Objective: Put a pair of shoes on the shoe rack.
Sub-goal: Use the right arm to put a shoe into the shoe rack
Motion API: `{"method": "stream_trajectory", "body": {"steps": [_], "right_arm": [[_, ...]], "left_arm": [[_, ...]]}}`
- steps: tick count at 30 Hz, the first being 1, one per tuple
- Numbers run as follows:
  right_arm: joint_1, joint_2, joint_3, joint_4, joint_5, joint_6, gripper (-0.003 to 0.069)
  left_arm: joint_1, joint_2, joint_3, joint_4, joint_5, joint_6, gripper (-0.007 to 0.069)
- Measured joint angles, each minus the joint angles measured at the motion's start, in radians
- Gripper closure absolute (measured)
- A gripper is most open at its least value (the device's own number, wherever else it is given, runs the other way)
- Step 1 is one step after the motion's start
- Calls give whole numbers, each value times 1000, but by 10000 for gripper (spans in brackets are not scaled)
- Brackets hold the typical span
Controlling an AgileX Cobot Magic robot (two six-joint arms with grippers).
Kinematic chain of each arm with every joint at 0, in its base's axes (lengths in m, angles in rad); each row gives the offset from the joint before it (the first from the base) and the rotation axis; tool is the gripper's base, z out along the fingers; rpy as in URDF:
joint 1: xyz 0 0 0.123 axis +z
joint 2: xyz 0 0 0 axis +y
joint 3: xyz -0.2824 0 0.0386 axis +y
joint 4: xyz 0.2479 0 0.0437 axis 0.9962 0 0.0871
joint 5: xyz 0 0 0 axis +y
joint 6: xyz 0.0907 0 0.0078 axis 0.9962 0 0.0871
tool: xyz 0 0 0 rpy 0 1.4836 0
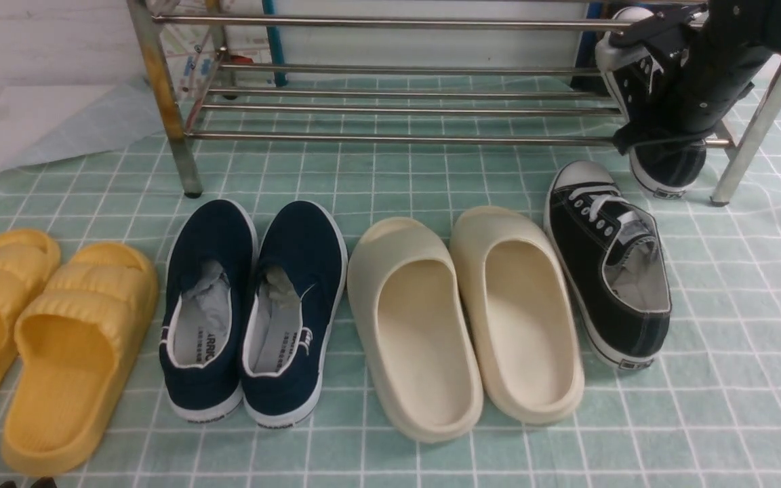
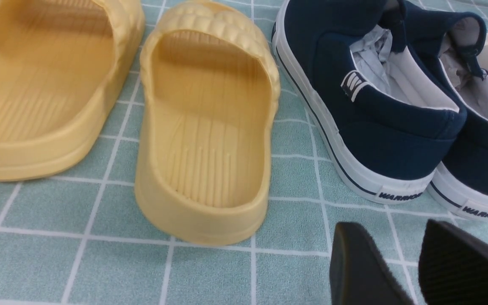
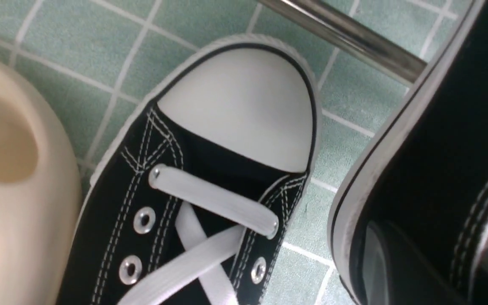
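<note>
Green checked cloth (image 1: 736,339) on the desk, shoe rack (image 1: 390,139) at the back: one sneaker at the rack, one not yet taken.
Your right jaws are clamped on the first sneaker (image 1: 634,74), tilted toe-up at the rack's right end, probably to clear the front bar. Its mate (image 1: 607,264) lies just beside the cream slides (image 1: 519,305). Your left jaws stand apart, empty.

Black sneakers (image 1: 607,264), white laces, toe caps; navy slip-ons (image 1: 211,244); cream slides (image 1: 397,247); yellow slides (image 1: 92,285); green cloth (image 1: 736,379), white grid
</note>
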State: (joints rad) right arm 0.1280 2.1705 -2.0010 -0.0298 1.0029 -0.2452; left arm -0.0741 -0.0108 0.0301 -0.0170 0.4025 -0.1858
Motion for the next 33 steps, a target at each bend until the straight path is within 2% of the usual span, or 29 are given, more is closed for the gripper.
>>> {"method": "stream_trajectory", "body": {"steps": [9, 20, 33], "right_arm": [[-6, -10, -3, 30, 52, 8, 578], [-7, -59, -3, 47, 6, 31, 578], [-7, -49, -3, -31, -72, 31, 578]], "left_arm": [[0, 0, 0, -1, 0, 0, 386], [0, 0, 0, -1, 0, 0, 386], [0, 0, 0, -1, 0, 0, 386]]}}
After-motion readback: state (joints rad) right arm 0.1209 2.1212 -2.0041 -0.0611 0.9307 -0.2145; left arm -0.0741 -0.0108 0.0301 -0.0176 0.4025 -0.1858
